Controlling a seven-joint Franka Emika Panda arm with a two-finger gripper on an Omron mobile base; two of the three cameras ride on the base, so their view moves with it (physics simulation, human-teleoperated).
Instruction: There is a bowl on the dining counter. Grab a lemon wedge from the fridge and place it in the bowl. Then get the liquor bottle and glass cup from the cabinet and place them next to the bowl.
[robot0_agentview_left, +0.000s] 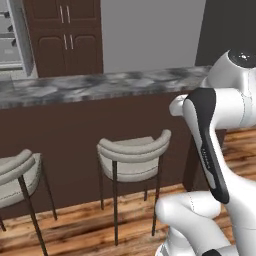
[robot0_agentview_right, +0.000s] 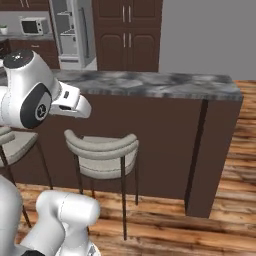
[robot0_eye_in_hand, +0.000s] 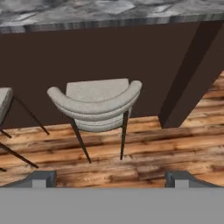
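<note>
Fingers (robot0_eye_in_hand: 112, 178) spread wide, empty; stool (robot0_eye_in_hand: 97, 105) directly ahead, bench (robot0_eye_in_hand: 109, 13) beyond. Risk: arm strikes stool on advance.

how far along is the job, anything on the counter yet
Nothing looks done: the visible stretch of the counter holds no bowl, bottle or cup. The gripper is open and empty, facing a stool. Still left: the lemon wedge from the fridge, then bottle and cup.

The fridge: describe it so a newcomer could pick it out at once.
Look past the dining counter to the back wall. Left of the dark brown cabinet stands the fridge, beside a microwave. It is the one tall pale silver-grey unit among dark wood fronts.
</note>
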